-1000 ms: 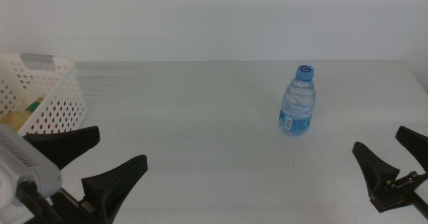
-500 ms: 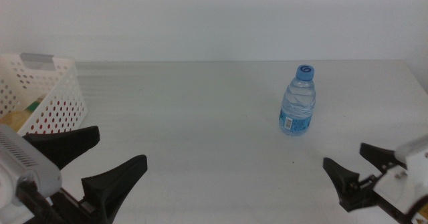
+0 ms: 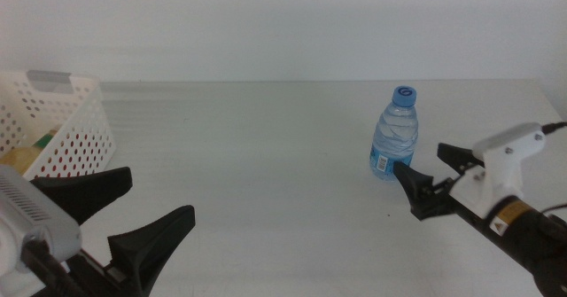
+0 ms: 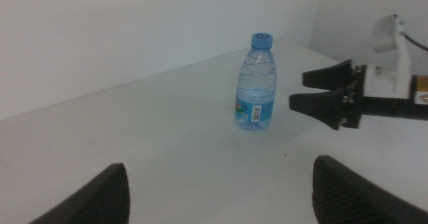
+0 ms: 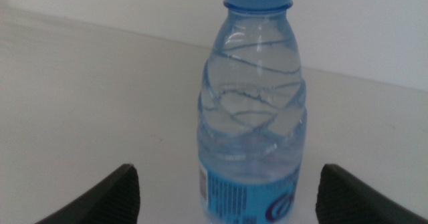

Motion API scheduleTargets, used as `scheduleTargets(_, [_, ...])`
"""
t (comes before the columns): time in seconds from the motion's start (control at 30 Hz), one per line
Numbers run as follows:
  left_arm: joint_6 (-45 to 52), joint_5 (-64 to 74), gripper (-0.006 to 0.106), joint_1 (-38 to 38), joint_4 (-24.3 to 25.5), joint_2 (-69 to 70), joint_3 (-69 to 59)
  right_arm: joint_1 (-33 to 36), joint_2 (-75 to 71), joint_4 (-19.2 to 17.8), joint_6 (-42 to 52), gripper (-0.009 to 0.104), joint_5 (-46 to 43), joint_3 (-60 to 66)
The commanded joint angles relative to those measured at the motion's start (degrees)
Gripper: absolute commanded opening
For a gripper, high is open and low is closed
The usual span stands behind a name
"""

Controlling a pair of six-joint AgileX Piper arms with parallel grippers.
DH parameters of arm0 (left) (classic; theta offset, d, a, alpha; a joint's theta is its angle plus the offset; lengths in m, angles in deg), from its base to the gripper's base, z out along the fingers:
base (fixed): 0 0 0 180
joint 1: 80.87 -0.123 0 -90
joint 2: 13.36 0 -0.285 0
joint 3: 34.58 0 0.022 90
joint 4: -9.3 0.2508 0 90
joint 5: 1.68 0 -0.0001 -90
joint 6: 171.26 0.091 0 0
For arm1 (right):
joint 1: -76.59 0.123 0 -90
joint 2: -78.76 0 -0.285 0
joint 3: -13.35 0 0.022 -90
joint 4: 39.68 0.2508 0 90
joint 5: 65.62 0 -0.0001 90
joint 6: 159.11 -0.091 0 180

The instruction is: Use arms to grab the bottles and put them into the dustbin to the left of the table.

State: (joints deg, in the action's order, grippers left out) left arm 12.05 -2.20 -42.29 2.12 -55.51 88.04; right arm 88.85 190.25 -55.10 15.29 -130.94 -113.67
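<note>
One water bottle upright just beyond open right pincer.

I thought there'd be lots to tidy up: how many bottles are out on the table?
1. The water bottle stands upright right of the table's middle, just ahead of the open right gripper. Others may lie hidden in the dustbin at left.

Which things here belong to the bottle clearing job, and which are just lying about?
Job: water bottle, upright on the table; dustbin at the left edge; right gripper, open beside the bottle; left gripper, open, waiting near the dustbin.

Lying about: nothing else visible.
</note>
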Motion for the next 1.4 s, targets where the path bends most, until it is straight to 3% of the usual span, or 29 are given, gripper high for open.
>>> scheduleTargets(0.0, [-0.78,-4.56,0.09,0.2,-0.7,0.15,1.54,0.13,-0.1,-0.43,-0.17,0.072,-11.33,-3.33])
scheduleTargets(0.43, [-0.78,-4.56,0.09,0.2,-0.7,0.15,1.54,0.13,10.89,-0.21,-3.67,0.072,-11.13,-14.97])
scheduleTargets(0.57, [-0.78,-4.56,0.09,0.2,-0.7,0.15,1.54,0.13,12.55,-0.44,-5.04,0.068,-11.19,-17.26])
scheduleTargets(0.67, [-0.78,-4.56,0.09,0.2,-0.7,0.15,1.54,0.13,12.89,-2.21,-5.04,0.051,-11.19,-18.45])
scheduleTargets(0.8, [-0.78,-4.56,0.09,0.2,-0.7,0.15,1.54,0.33,12.89,-5.38,-5.04,0.002,-11.42,-18.73])
scheduleTargets(0.83, [-0.78,-4.56,0.09,0.2,-0.7,0.15,1.54,0.56,12.89,-6.0,-5.19,0.0,-11.59,-18.73])
scheduleTargets(1.03, [-0.78,-4.56,0.09,0.2,-0.7,0.15,1.54,4.03,10.85,-9.11,-6.49,0.0,-10.44,-21.14])
scheduleTargets(1.37, [-0.78,-4.56,0.09,0.2,-0.7,0.15,1.54,13.95,10.24,-15.02,-13.21,0.0,6.05,-37.71])
